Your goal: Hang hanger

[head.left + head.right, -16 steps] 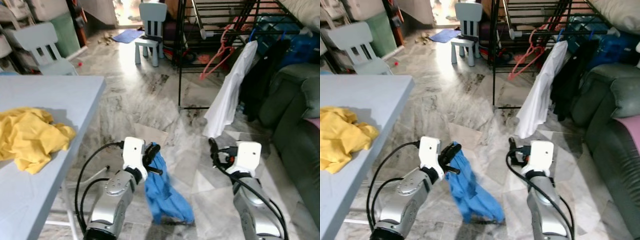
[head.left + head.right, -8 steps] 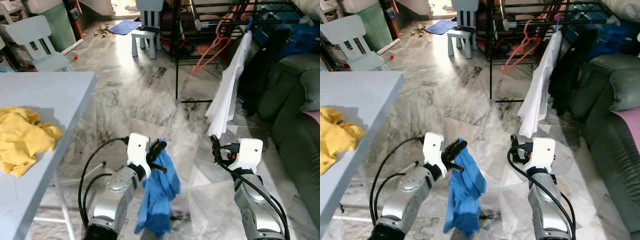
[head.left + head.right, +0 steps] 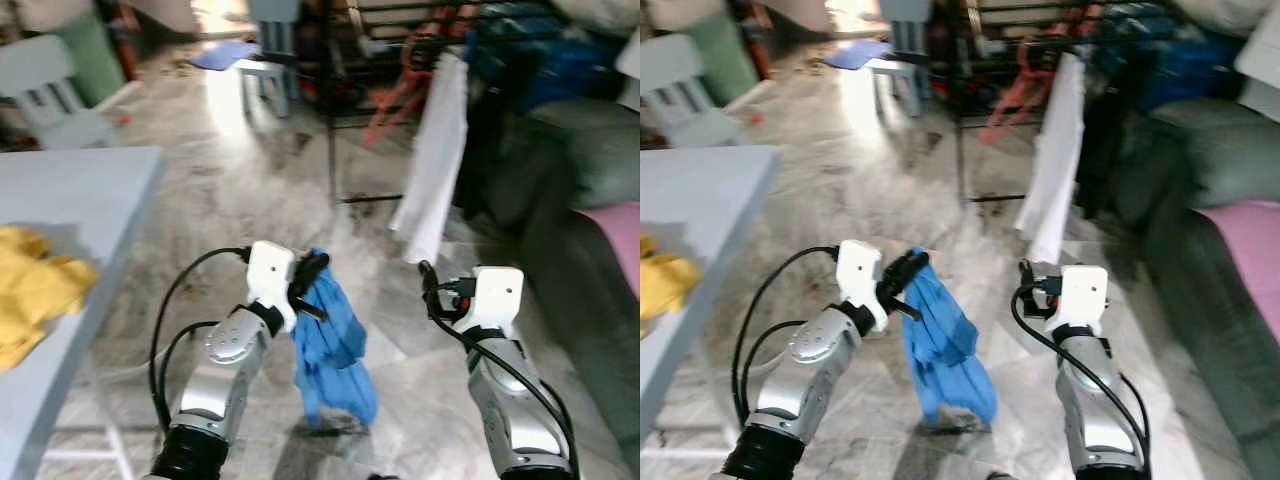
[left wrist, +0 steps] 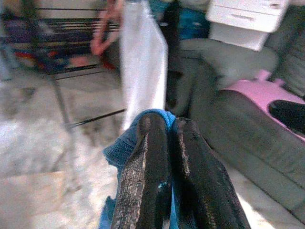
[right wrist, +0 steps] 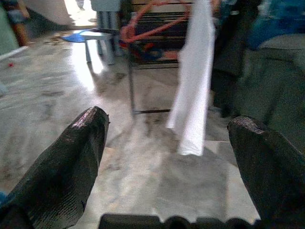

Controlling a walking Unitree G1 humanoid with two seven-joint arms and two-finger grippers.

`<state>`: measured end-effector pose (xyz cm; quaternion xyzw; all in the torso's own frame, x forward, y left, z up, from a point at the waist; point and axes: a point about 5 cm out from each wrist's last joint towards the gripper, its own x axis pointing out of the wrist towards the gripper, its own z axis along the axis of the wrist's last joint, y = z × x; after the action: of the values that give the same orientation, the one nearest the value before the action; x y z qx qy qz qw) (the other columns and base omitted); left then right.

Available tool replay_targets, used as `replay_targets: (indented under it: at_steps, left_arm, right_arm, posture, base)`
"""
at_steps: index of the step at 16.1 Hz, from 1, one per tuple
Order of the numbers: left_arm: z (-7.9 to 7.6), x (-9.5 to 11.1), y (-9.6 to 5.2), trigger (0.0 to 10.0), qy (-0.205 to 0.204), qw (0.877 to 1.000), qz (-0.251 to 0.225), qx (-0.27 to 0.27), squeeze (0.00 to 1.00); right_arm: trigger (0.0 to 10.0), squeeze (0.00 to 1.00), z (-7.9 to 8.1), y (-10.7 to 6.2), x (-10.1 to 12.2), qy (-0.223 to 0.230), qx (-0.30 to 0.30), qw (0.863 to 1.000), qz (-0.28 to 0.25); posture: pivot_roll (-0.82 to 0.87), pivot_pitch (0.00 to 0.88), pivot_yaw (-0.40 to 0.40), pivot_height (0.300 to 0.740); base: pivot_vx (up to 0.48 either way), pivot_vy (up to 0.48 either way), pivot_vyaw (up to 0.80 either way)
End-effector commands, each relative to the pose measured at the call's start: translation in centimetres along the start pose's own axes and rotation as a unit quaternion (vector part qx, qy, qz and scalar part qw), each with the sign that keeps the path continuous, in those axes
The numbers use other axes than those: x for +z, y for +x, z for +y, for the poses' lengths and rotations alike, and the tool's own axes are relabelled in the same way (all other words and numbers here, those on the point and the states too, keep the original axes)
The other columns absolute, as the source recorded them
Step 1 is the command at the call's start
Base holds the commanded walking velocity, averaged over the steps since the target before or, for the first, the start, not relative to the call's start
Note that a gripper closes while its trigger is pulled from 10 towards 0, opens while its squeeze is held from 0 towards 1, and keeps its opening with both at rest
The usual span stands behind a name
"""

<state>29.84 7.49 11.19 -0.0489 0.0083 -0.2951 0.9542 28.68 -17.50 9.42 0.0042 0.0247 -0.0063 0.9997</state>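
My left gripper (image 3: 308, 275) is shut on the top of a blue garment (image 3: 330, 350), which hangs from it down toward the marble floor. In the left wrist view the two black fingers (image 4: 147, 162) press together over the blue cloth (image 4: 128, 140). My right gripper (image 3: 432, 290) is held at the same height to the right, open and empty, with its fingers (image 5: 71, 157) spread wide. Ahead stands a black drying rack (image 3: 330, 110) with a white shirt (image 3: 435, 160) and red hangers (image 3: 395, 80) hanging on it. I cannot make out a hanger inside the blue garment.
A pale blue table (image 3: 90, 190) with a yellow cloth (image 3: 35, 290) stands at the left. A dark sofa (image 3: 590, 170) with a pink cushion (image 3: 615, 230) lines the right side. Small pale chairs (image 3: 265, 55) stand at the back. Open marble floor (image 3: 250, 180) lies between me and the rack.
The whole view has shifted and blurred, so the camera has moved; the rack and white shirt look nearer. The blue garment stays held in my left gripper and the right gripper stays open.
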Motion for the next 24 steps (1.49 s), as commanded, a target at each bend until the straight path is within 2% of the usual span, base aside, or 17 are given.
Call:
replay_targets:
  at_steps: [1,5,11,15,18,21,23,24]
  left_arm:
    - [-0.1,0.7,0.1,10.0,0.012,1.0,-0.018,-0.006,0.0]
    - [-0.1,0.6,-0.1,10.0,0.008,1.0,-0.017,-0.004,0.0]
    - [-0.7,0.5,0.2,10.0,0.005,1.0,-0.018,-0.014,0.0]
    - [-0.9,0.4,0.4,10.0,0.005,1.0,-0.014,-0.02,0.0]
    - [-0.9,0.6,0.4,10.0,0.027,0.999,-0.021,-0.026,0.0]
    - [-1.3,0.2,0.3,10.0,0.016,0.999,-0.017,-0.026,0.0]
    - [-1.4,-0.2,0.2,10.0,0.016,1.0,-0.013,0.001,0.0]
    - [0.5,-0.6,-0.4,10.0,0.066,0.993,-0.007,0.099,0.0]
  right_arm:
    - [10.0,0.0,0.6,0.0,-0.1,-0.001,0.008,1.0,0.0]
    - [10.0,0.0,0.8,0.0,-0.1,0.003,0.006,1.0,-0.002]
    - [10.0,0.0,0.8,-0.3,-0.2,0.002,0.0,1.0,-0.004]
    - [10.0,0.0,0.6,0.0,0.1,0.0,-0.001,1.0,-0.007]
    - [10.0,0.0,0.8,0.0,0.2,0.007,-0.001,1.0,-0.009]
    - [10.0,0.0,0.8,-0.1,0.1,0.006,-0.001,1.0,-0.009]
    - [10.0,0.0,0.8,-0.2,0.1,0.004,-0.001,1.0,-0.012]
    - [10.0,0.0,0.8,-0.2,0.2,0.004,0.003,1.0,-0.015]
  posture:
    - [-0.08,0.101,0.019,0.74]
    - [-0.08,0.107,0.03,0.74]
    - [-0.09,0.111,0.033,0.74]
    - [-0.09,0.104,0.035,0.74]
    - [-0.09,0.107,0.034,0.74]
    - [-0.09,0.109,0.031,0.74]
    - [-0.09,0.101,0.026,0.74]
    - [-0.08,0.077,0.012,0.74]
  base:
    - [0.424,0.0,-0.8]
    - [0.411,0.075,-0.73]
    - [0.356,0.321,0.0]
    - [0.327,0.351,0.0]
    - [0.304,0.37,0.0]
    - [0.399,0.266,0.0]
    - [0.0,0.0,0.0]
    - [0.0,0.0,0.0]
